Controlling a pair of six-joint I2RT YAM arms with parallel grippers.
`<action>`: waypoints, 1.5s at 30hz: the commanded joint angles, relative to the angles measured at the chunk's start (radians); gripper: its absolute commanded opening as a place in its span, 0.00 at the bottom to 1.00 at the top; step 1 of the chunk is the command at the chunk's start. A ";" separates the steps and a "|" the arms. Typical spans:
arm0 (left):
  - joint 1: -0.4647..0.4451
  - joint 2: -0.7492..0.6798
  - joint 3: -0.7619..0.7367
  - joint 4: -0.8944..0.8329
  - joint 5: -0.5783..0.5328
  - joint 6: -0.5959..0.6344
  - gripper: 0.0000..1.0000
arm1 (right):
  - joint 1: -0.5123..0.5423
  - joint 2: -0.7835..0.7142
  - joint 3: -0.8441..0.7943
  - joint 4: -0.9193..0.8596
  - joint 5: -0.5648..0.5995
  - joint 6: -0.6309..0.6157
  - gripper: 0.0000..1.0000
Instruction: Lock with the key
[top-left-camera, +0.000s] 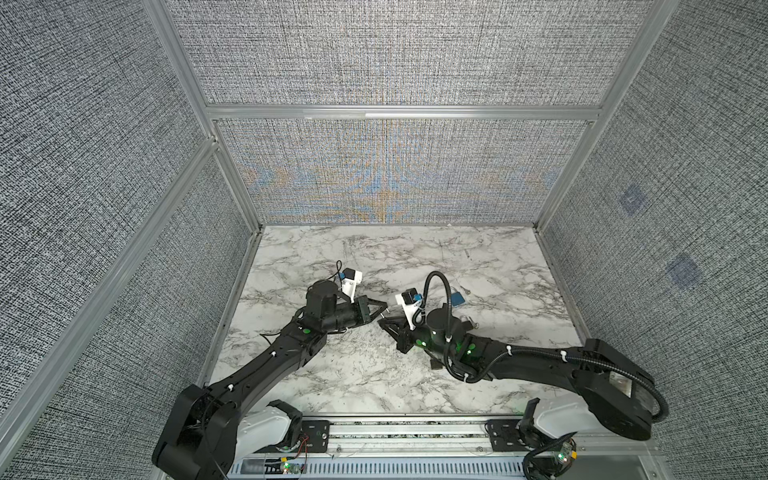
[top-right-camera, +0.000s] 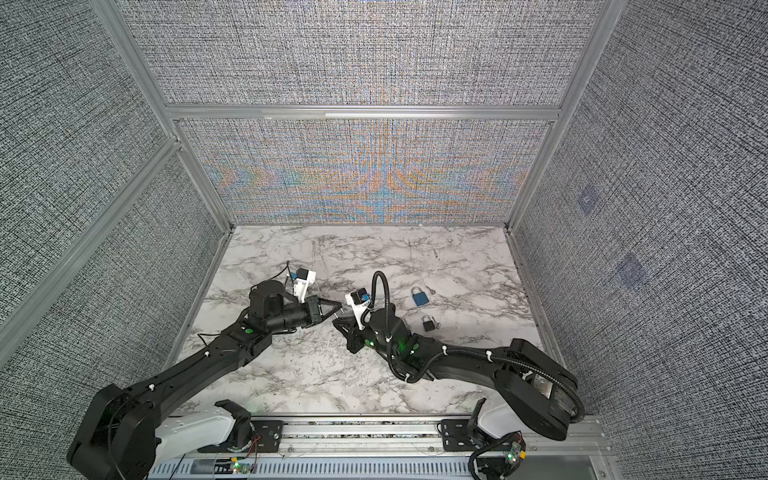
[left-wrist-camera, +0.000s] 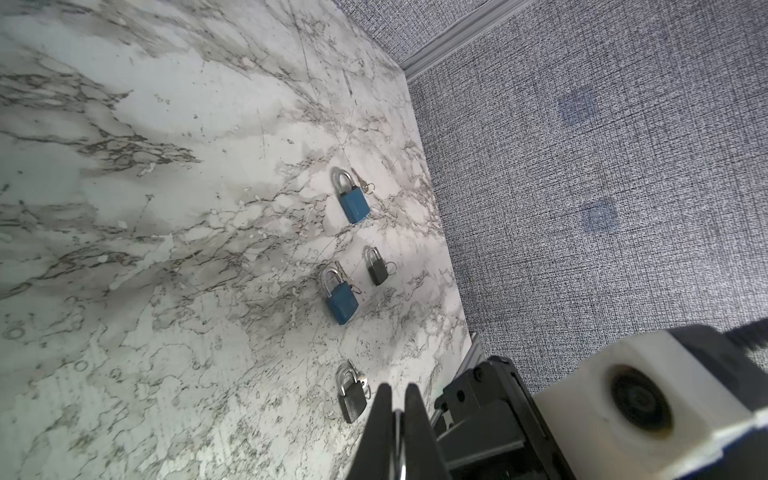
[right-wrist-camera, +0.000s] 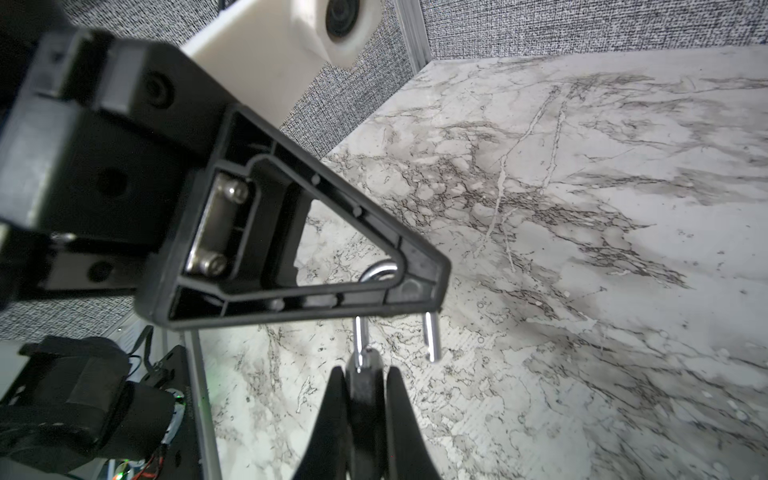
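A dark padlock (right-wrist-camera: 365, 388) hangs between both grippers above the table's middle. My right gripper (right-wrist-camera: 365, 370) is shut on its body. Its silver shackle (right-wrist-camera: 431, 336) stands open, with one leg free and the other in the body. My left gripper (left-wrist-camera: 398, 388) is shut on the shackle's bend, which shows as a silver strip between the fingers (left-wrist-camera: 417, 415). In both top views the two gripper tips meet, left gripper (top-left-camera: 384, 311) and right gripper (top-left-camera: 380, 322). No key shows in the held padlock. A small key (left-wrist-camera: 366, 188) lies next to a blue padlock (left-wrist-camera: 353, 203).
On the marble table (top-right-camera: 316, 374), to the right, lie a second blue padlock (left-wrist-camera: 340, 297), a small dark padlock (left-wrist-camera: 377, 268) and a grey padlock (left-wrist-camera: 352, 395), each with a key ring beside it. In a top view a blue padlock (top-right-camera: 419, 297) and a dark padlock (top-right-camera: 428, 323) show. Fabric walls enclose three sides.
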 joint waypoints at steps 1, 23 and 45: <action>0.014 -0.021 0.026 -0.066 -0.078 0.078 0.22 | -0.035 -0.029 -0.002 -0.113 -0.097 0.041 0.00; -0.038 0.004 0.033 -0.070 0.165 0.292 0.18 | -0.156 -0.080 0.012 -0.251 -0.613 0.067 0.00; -0.038 -0.004 -0.011 -0.023 0.235 0.279 0.27 | -0.233 -0.126 -0.029 -0.204 -0.715 0.138 0.00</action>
